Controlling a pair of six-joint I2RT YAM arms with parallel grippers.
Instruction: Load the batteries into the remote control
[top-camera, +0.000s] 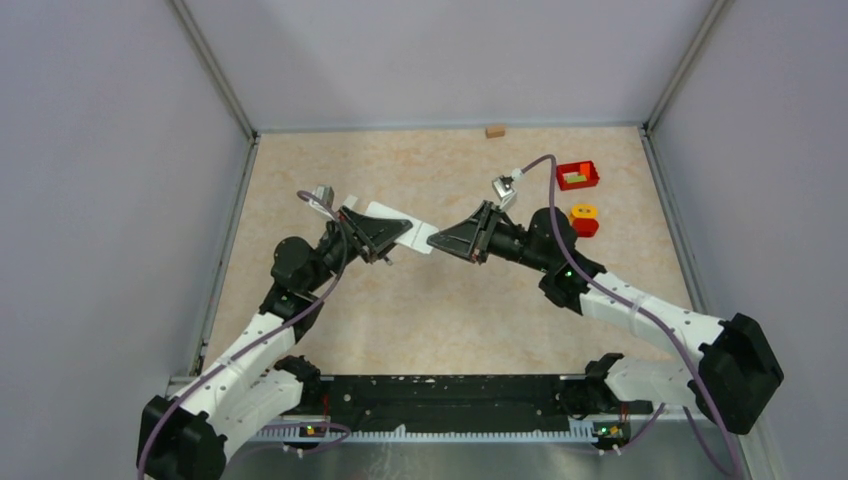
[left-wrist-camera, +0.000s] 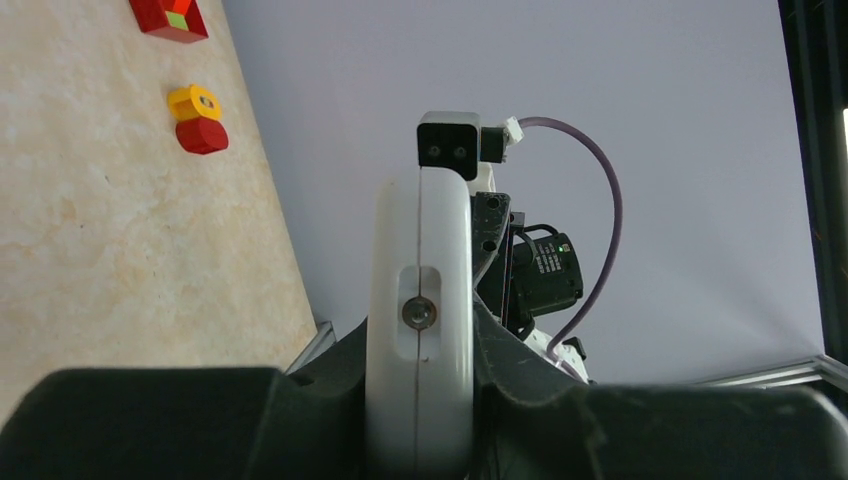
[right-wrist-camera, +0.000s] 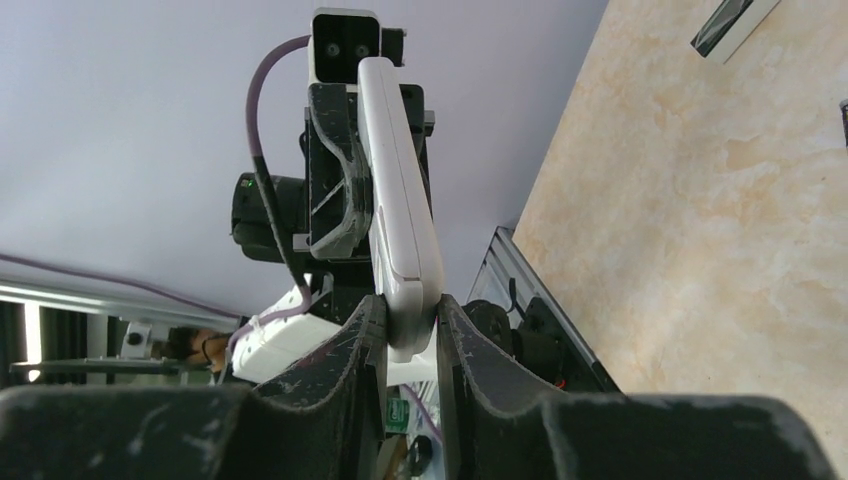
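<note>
The white remote control (top-camera: 395, 215) hangs in the air over the table, held at its middle and at one end. My left gripper (top-camera: 392, 236) is shut on the middle. In the left wrist view the remote (left-wrist-camera: 420, 300) stands edge-on between the closed fingers (left-wrist-camera: 300, 420), with a seam and a small round window showing. My right gripper (top-camera: 438, 241) is shut on one end. In the right wrist view the remote (right-wrist-camera: 395, 220) runs up from the fingers (right-wrist-camera: 365, 345), which pinch its rounded tip. A battery shows on the table by my left gripper.
A red bin (top-camera: 577, 176) and a yellow-and-red block (top-camera: 583, 219) sit at the far right, also in the left wrist view (left-wrist-camera: 198, 120). A small wooden block (top-camera: 494, 131) lies by the back wall. A slim bar (right-wrist-camera: 735, 25) lies on the table, cut off.
</note>
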